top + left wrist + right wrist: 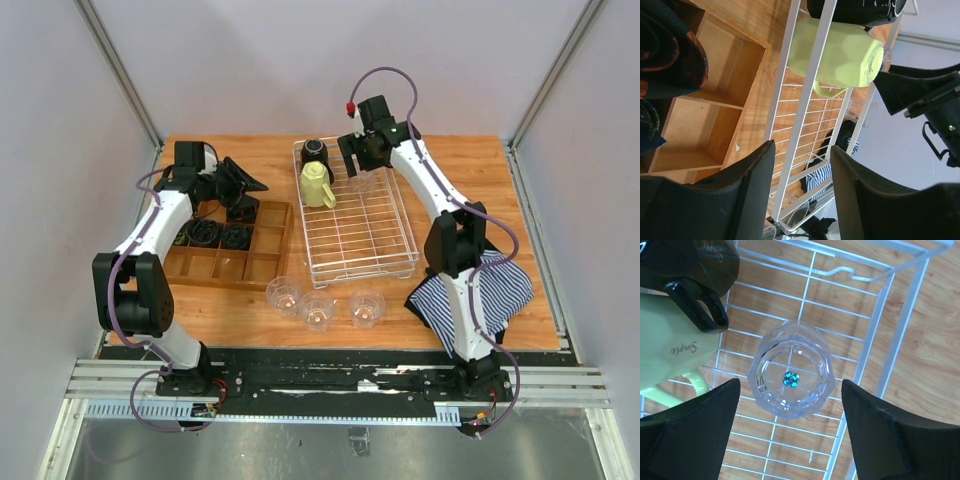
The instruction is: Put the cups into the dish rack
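- Black fingers of the right gripper fill the lower corners of the right wrist view; the jaws stand wide apart with one clear tumbler between them, and a small gap shows on each side of the glass, so nothing is gripped
- this tumbler stands on the wire floor of the dish rack, in its far right corner; if its mouth is up or down I cannot tell
- in the far left corner of the rack is the black mug; just on its near side lies the yellow-green mug, on its side, with the handle toward the right; the two mugs look to be touching
- the near half of the rack holds nothing
- the left gripper hangs over the far edge of the wooden tray, at the left side of the table; its jaws are partly open and hold nothing
- some compartments of the tray hold dark objects which I cannot identify; the others show bare wood
- three clear tumblers stand in a row on the table, outside the rack, between its near edge and the near edge of the table
- a striped cloth lies near the near right corner of the table, partly behind the right arm
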{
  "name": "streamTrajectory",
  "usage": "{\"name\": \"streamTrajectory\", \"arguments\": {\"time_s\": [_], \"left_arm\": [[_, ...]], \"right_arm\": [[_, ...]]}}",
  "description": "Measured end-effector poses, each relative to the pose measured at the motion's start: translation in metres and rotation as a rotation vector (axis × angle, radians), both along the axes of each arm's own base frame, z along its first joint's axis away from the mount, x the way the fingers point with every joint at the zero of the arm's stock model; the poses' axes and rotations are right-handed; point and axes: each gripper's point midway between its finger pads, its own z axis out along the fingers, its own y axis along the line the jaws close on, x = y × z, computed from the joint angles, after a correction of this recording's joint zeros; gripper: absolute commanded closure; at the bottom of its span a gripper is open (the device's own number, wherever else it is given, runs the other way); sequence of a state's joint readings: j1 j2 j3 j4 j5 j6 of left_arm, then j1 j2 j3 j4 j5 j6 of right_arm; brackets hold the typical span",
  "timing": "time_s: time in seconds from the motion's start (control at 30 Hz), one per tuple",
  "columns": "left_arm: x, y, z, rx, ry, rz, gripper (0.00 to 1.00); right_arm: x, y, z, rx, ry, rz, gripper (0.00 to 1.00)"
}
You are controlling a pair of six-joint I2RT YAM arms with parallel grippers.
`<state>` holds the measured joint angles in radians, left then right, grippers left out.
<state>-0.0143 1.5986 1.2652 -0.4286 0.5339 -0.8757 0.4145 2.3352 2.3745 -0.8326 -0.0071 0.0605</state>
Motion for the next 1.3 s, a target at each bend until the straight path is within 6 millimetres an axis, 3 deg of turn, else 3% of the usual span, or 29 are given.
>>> {"name": "streamTrajectory", "arguments": {"time_s": [0.2,0.33,0.43,0.5,0.57,0.6,0.83,1.07,1.3], "left_arm": [[-0.002,0.000,-0.002,0.000,0.002,0.000,0.48],[-0.006,0.000,-0.003,-0.006,0.007,0.002,0.48],[-0.007,0.000,-0.004,-0.006,0.006,0.003,0.48],[-0.008,0.000,-0.003,-0.006,0.002,0.003,0.48],[-0.010,0.000,-0.003,-0.006,-0.001,0.003,0.48],[-0.011,0.000,-0.001,-0.006,-0.005,0.003,0.48],[-0.018,0.000,0.003,-0.005,-0.021,0.003,0.48],[-0.022,0.001,0.008,0.009,-0.037,-0.005,0.47],[-0.029,0.006,0.013,0.026,-0.035,0.005,0.47]], "right_arm": [[-0.011,-0.001,0.024,0.044,-0.040,0.000,0.19],[-0.023,-0.004,0.050,0.072,-0.079,-0.002,0.27],[-0.035,-0.009,0.063,0.081,-0.091,-0.003,0.48],[-0.046,-0.013,0.064,0.085,-0.081,-0.009,0.74],[-0.055,-0.017,0.059,0.086,-0.061,-0.018,0.90],[-0.060,-0.019,0.055,0.082,-0.045,-0.020,0.92],[-0.073,-0.031,0.026,0.060,0.034,-0.049,0.95],[-0.063,-0.038,0.013,0.052,0.053,-0.073,0.99],[-0.050,-0.033,-0.034,0.017,0.126,-0.077,0.99]]}}
